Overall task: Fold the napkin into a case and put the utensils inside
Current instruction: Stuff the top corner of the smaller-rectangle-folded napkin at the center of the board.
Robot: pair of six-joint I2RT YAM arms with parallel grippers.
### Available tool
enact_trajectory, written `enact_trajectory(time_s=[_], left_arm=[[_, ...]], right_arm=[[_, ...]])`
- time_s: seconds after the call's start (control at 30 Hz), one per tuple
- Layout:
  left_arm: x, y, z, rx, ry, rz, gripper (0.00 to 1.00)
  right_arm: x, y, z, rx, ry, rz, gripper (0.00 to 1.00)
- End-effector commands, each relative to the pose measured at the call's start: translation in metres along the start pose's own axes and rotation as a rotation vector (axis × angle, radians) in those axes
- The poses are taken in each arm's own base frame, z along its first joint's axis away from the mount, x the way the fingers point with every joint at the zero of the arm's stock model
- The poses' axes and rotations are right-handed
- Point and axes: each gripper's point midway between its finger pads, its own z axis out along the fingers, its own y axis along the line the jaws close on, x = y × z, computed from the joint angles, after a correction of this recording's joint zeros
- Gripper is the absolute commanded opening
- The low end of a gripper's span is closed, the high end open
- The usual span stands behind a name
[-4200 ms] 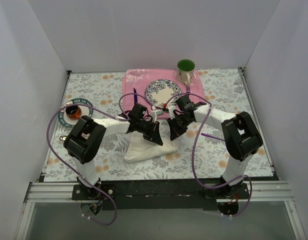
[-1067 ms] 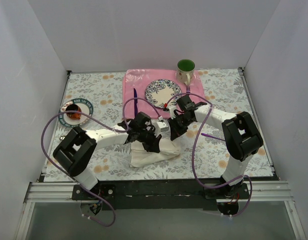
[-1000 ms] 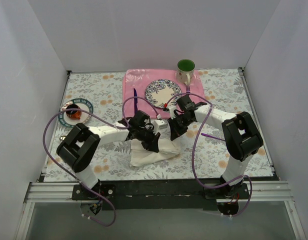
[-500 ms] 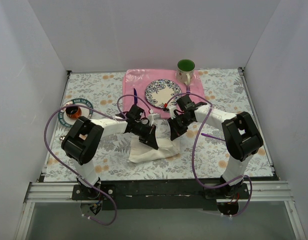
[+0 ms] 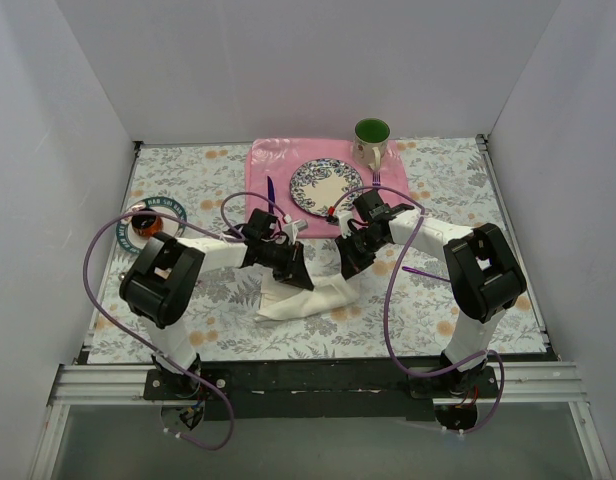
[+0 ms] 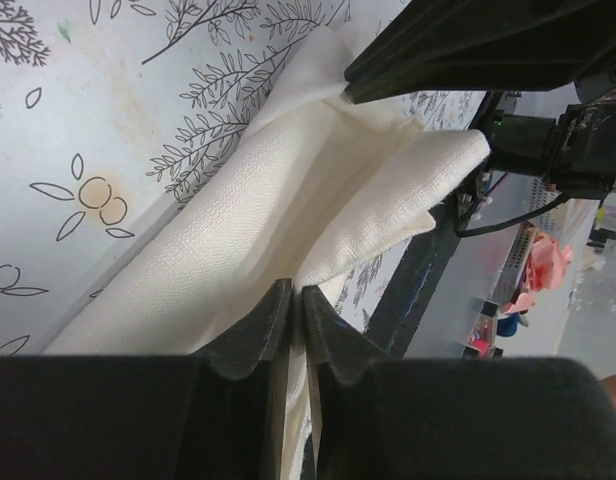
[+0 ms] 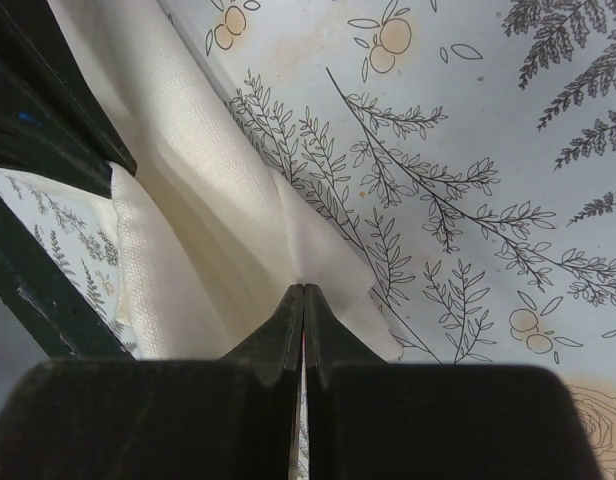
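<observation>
The cream-white napkin (image 5: 306, 300) lies folded and bunched on the patterned table between my two arms. My left gripper (image 5: 294, 272) is at its middle. In the left wrist view its jaws (image 6: 296, 290) are pressed almost together on a fold of the napkin (image 6: 318, 200). My right gripper (image 5: 346, 268) is at the cloth's upper right corner. The right wrist view shows that gripper (image 7: 304, 288) shut on the napkin (image 7: 188, 180), which rises to the tips. One thin purple utensil (image 5: 418, 271) lies inside the bend of the right arm.
A pink placemat (image 5: 273, 160) at the back holds a patterned plate (image 5: 323, 183), a dark purple knife (image 5: 270, 190) and a fork (image 5: 376, 180). A green mug (image 5: 371, 140) stands behind them. A saucer (image 5: 153, 215) sits at the left. White walls enclose the table.
My left gripper has moved slightly to the left across the napkin, drawing the cloth into a narrower, flatter shape. The right gripper has stayed in place, shut on its corner.
</observation>
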Motion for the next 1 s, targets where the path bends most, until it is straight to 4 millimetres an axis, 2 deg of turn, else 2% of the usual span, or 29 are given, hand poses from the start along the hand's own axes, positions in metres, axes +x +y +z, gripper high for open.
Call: enact_trajectory(time_s=[0.0,0.03,0.13,0.2,0.3,0.33,0.37,0.5,0.57,0.6,0.63,0.67,0.7,0.73,0.77,0.83,0.9,0.97], left_arm=[[-0.013,-0.02,-0.008,0.011,-0.085,0.149,0.15],[-0.013,-0.026,-0.008,0.014,-0.09,0.173,0.24],[-0.008,-0.039,-0.002,0.012,-0.093,0.26,0.33],[-0.001,-0.053,0.003,0.02,-0.091,0.344,0.37],[0.012,-0.062,0.009,0.0,-0.1,0.457,0.39],[0.014,-0.058,0.01,-0.031,-0.108,0.474,0.42],[0.016,-0.056,0.011,-0.038,-0.127,0.501,0.49],[0.017,-0.053,0.012,-0.087,-0.149,0.604,0.53],[0.011,-0.049,0.006,-0.149,-0.179,0.742,0.54],[0.024,-0.05,0.01,-0.169,-0.17,0.839,0.55],[0.02,-0.062,0.001,-0.187,-0.223,1.008,0.58],[0.019,-0.062,-0.006,-0.243,-0.262,1.078,0.61],[0.028,-0.075,-0.003,-0.227,-0.278,1.166,0.66],[0.034,-0.074,-0.011,-0.254,-0.298,1.267,0.89],[0.037,-0.076,-0.012,-0.265,-0.311,1.312,0.98],[0.05,-0.082,-0.015,-0.271,-0.321,1.425,0.98],[0.046,-0.093,-0.018,-0.324,-0.383,1.577,0.98],[0.039,-0.107,-0.02,-0.341,-0.421,1.64,0.98]], right_arm=[[-0.007,0.002,-0.004,-0.011,-0.031,-0.018,0.01],[-0.007,0.002,-0.003,-0.009,-0.03,-0.021,0.01],[-0.006,0.002,-0.002,-0.011,-0.025,-0.016,0.01],[-0.005,0.001,-0.002,-0.01,-0.024,-0.013,0.01],[-0.006,0.002,-0.001,-0.016,-0.021,-0.011,0.01],[-0.006,0.002,-0.001,-0.018,-0.02,-0.009,0.01],[-0.004,0.003,-0.001,-0.021,-0.017,-0.007,0.01],[-0.002,0.0,0.0,-0.016,-0.012,-0.007,0.01],[-0.002,0.0,0.001,-0.015,-0.011,-0.008,0.01],[-0.001,-0.001,0.002,-0.015,-0.006,-0.006,0.01],[0.0,-0.001,0.003,-0.017,0.0,-0.007,0.01],[0.001,0.0,0.003,-0.02,0.001,-0.005,0.01],[0.001,-0.001,0.003,-0.021,0.001,-0.004,0.01],[0.001,0.0,0.004,-0.021,0.002,-0.005,0.01],[0.001,-0.001,0.003,-0.019,0.0,-0.007,0.01],[0.0,-0.002,0.003,-0.015,-0.001,-0.009,0.01],[-0.001,-0.002,0.002,-0.011,-0.004,-0.015,0.01],[0.0,-0.002,0.002,-0.01,-0.003,-0.015,0.01]])
